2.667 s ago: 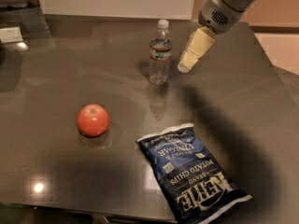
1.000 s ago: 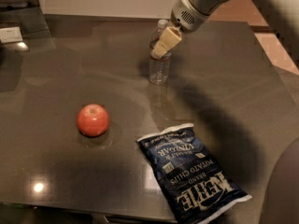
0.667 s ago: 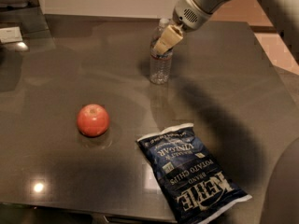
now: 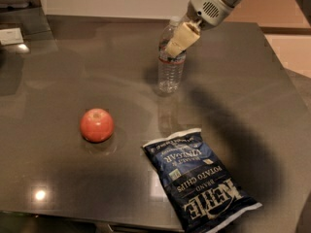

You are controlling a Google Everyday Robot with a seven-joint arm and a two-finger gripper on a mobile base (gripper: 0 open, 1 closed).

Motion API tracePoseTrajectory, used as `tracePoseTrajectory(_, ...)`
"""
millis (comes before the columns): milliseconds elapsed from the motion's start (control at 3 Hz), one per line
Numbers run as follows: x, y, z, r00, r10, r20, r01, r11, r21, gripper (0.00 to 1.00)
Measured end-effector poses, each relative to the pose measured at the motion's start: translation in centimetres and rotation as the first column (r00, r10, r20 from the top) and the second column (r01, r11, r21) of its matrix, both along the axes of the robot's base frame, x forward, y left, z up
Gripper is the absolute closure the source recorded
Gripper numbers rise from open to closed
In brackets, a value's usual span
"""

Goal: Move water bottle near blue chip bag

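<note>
The water bottle point(image 4: 170, 71) is clear with a white cap and a dark label band, and stands upright on the dark table point(image 4: 243, 81) at centre back. My gripper point(image 4: 177, 42) comes down from the upper right and sits at the bottle's upper body, covering its label and neck. The blue chip bag point(image 4: 198, 177) lies flat near the front edge, some way in front of the bottle and slightly right of it.
A red apple point(image 4: 97, 124) sits on the table left of the bag. Pale objects point(image 4: 10, 35) stand at the far left back corner. The table's right edge point(image 4: 286, 76) borders a light floor.
My gripper has moved from the bottle's right onto its upper body. The bottle has shifted slightly right and towards the front; the bag and apple have stayed in place.
</note>
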State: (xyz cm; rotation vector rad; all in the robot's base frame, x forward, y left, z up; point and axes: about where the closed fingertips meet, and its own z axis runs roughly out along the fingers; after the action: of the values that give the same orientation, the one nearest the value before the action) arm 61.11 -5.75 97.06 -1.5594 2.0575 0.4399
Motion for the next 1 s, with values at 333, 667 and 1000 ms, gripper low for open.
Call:
tracePoseTrajectory(333, -3.2, -0.8, 0.9, 0.9990, 0.039, -0.023, -0.039, 0.999, -0.002, 1.00)
tracePoseTrajectory(667, -6.3, -1.3, 0.9, 0.9976, 0.067, -0.019, -0.067, 0.998, -0.002, 1.00)
tracePoseTrajectory(1000, -9.2, -1.5, -0.3, 0.9954, 0.093, -0.024, -0.093, 0.996, -0.009, 1.00)
